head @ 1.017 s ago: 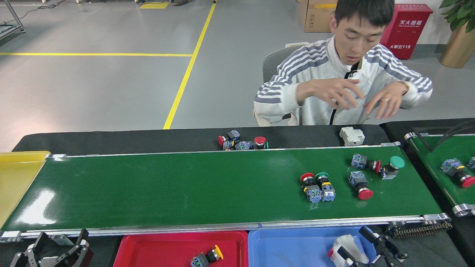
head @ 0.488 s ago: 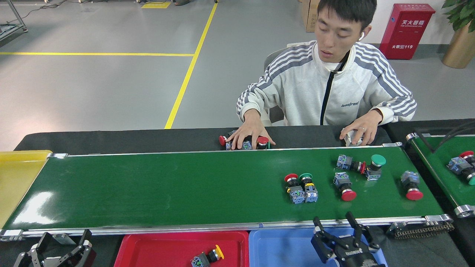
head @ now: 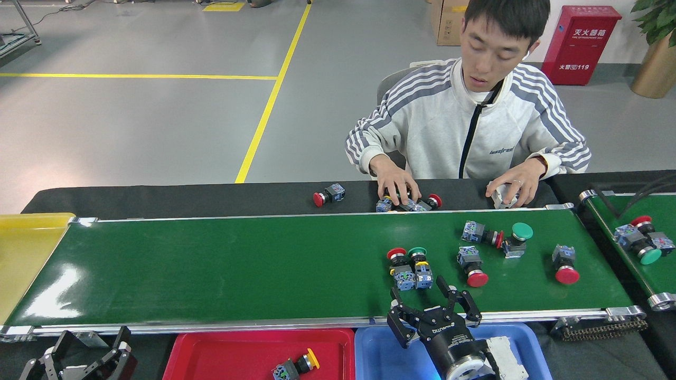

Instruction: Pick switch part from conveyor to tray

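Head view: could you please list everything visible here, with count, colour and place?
conveyor: one, dark green, across the middle.
switch parts on conveyor: six; four red-capped, two green-capped, right half.
red tray: one, below the belt, holding one yellow-capped switch part.
blue tray: one, right of the red tray.
yellow tray: one, far left.
second belt: one, green, far right, carrying switch parts.
loose switch parts: several, black ledge beyond the belt.
person: one, striped jacket, seated behind, hands on the ledge.
left claw: bottom left, open.
right claw: at the belt's near edge, open, empty.
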`<state>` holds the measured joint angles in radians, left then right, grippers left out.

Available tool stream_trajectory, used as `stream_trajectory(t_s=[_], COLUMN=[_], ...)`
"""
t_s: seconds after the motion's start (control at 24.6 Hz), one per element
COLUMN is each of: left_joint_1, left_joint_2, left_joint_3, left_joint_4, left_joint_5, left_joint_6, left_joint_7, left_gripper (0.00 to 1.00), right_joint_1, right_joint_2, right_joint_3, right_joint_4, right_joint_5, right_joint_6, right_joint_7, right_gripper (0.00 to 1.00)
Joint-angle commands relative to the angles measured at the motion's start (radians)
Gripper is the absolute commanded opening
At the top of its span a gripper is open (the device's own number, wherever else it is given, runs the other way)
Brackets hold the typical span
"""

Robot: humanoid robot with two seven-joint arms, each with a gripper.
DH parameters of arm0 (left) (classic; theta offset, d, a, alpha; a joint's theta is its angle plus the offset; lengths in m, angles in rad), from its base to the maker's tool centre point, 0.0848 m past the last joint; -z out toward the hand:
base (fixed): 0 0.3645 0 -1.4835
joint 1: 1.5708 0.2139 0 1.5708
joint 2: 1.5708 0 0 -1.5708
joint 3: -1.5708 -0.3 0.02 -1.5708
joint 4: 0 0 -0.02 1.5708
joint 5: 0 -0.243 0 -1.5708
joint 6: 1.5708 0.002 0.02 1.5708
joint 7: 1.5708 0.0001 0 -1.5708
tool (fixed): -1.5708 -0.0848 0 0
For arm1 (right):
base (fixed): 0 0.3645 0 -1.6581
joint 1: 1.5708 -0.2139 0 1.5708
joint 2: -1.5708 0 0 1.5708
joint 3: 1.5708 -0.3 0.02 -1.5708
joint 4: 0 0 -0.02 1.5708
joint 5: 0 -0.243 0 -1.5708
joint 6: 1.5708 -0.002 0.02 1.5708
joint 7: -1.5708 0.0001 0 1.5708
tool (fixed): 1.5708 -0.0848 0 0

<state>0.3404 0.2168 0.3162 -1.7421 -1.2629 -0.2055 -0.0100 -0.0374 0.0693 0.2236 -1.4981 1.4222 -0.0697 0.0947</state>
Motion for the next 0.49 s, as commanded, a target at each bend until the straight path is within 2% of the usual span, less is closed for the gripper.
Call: stream_trajectory(t_s=[0.0,0.16,0.33,0.37,0.45], left_joint_1=[-0.001,-0.001,-0.001,-0.001,0.0], left_joint_2=[0.01,0.012,0.013,0.013,0.015], left_joint_3=[0.004,0.004,0.004,0.004,0.004], left_joint_4=[-0.011,-0.011,-0.011,-0.011,-0.01], left_joint_5=[-0.003,-0.003,-0.003,-0.003,-0.003], left_joint_6=[-0.002,-0.002,-0.002,-0.002,-0.002], left_joint_7=[0.008,0.008,0.008,0.008,0.008], left_gripper=[1.0,1.0,1.0,1.0,1.0], right_joint_1=[-0.024,-0.102,-0.256,-0.299,-0.351], right_joint_2=[0.003,0.012,0.072,0.086,0.087], right_joint_3=[0.016,0.1,0.181,0.194,0.235], right_joint_4=[0.005,0.094,0.289,0.346,0.404], right_joint_5=[0.001,0.007,0.006,0.006,0.006], right_joint_6=[0.007,0.085,0.203,0.231,0.245], right_joint_7=[0.002,0.002,0.0,0.0,0.0], right_gripper=[0.98,0.98,0.97,0.9,0.4])
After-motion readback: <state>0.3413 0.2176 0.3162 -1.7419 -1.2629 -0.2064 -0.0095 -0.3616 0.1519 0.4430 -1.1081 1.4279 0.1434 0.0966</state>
